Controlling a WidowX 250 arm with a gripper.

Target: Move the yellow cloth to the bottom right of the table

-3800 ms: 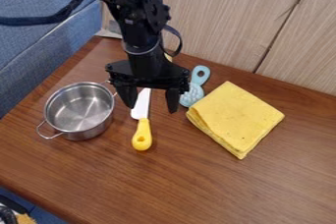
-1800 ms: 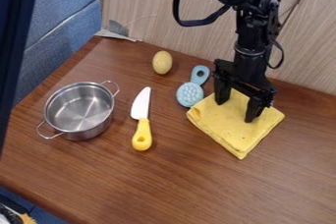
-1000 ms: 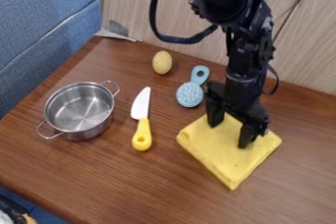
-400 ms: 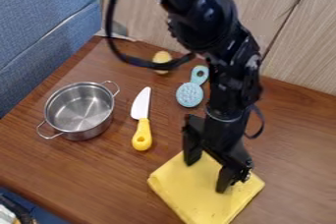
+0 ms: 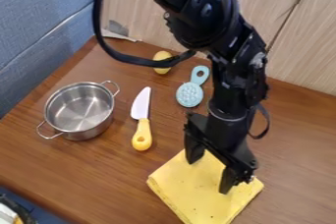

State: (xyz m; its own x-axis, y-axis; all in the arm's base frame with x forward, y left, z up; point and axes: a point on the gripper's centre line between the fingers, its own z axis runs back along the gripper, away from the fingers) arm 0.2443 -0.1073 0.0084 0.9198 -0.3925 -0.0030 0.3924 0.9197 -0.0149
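We see the black hand (image 5: 208,176) pointing down with its two fingers spread apart, their tips on the yellow cloth (image 5: 197,201). The cloth lies directly under the hand and runs on below it towards the bottom of our view; it is folded into a soft, flat square, with layered edges and a few dark specks. Under it we have the surface (image 5: 98,183), brown wood with a streaked grain.

To the left of the hand in our view, we find a knife (image 5: 142,129) with a pale, smooth blade and a rounded yellow handle, holed near its end. Well apart from the hand, farther left, sits a round pot (image 5: 78,110) of shiny metal with two thin loop handles. Above the hand in our view we notice a light blue utensil (image 5: 189,94) with a knobbly round head and a holed handle; beyond it and to its left is a yellow oval object (image 5: 161,63), partly covered by the arm's black cable (image 5: 134,60).
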